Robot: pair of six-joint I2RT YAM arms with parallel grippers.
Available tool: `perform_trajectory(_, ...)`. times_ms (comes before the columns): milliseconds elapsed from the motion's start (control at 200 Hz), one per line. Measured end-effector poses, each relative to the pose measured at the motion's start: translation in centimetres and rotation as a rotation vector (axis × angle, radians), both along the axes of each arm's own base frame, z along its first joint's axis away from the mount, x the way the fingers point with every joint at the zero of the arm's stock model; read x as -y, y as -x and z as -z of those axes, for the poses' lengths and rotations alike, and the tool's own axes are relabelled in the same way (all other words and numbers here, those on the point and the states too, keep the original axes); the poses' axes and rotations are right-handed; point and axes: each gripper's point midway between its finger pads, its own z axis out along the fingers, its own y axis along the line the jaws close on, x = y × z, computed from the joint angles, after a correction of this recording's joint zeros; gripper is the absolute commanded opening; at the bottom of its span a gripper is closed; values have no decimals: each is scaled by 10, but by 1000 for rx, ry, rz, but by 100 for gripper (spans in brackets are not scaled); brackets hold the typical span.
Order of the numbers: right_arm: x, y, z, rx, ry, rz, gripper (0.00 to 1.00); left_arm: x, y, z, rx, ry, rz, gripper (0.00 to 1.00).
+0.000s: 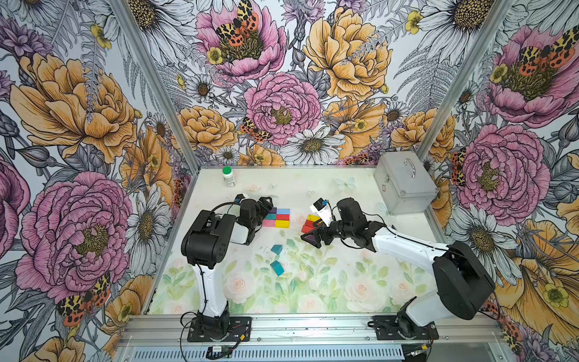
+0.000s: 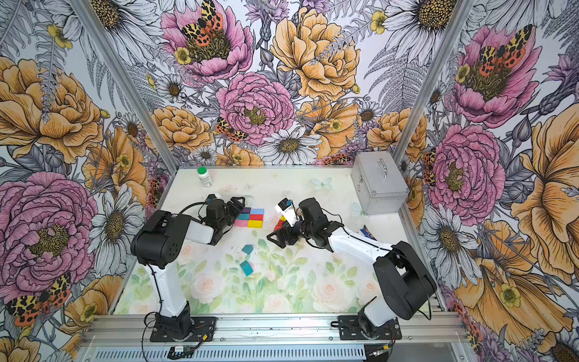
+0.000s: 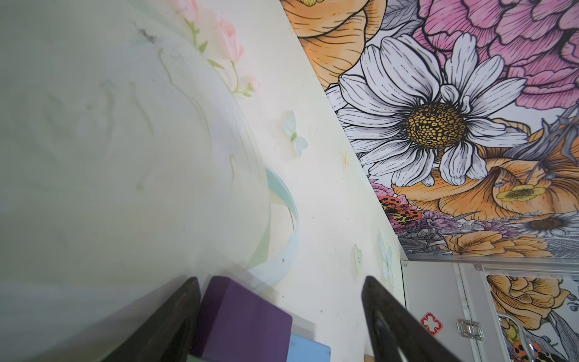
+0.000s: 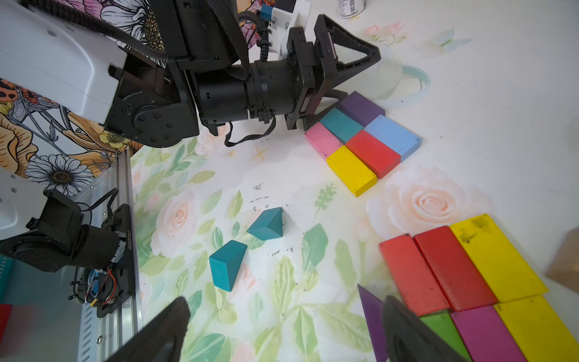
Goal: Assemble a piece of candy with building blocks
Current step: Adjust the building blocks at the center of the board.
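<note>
Though hidden overhead, wrist-view green brick [image 4: 445,329]

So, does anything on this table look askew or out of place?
One teal triangular block and a second teal triangular block lie loose at differing angles, apart from the neat six-brick rectangle. A yellow flat brick carries dark smudges. Nothing looks spilled or broken.
</note>
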Motion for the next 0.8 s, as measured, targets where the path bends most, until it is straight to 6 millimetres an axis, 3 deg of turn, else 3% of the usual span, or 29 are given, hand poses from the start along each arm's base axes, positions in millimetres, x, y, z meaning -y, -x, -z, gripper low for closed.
perform_trajectory(415, 0, 0, 0, 0, 0, 0, 96, -3, 0, 0, 1, -13, 4, 82)
perform_trajectory(640, 0, 0, 0, 0, 1, 0, 96, -8, 12, -2, -111, -160, 68, 83)
perform_trajectory(721, 0, 0, 0, 0, 2, 2, 96, -12, 19, -13, -158, -227, 98, 84)
perform_trajectory(801, 0, -1, 0, 0, 3, 5, 96, -14, 23, -37, -173, -292, 134, 84)
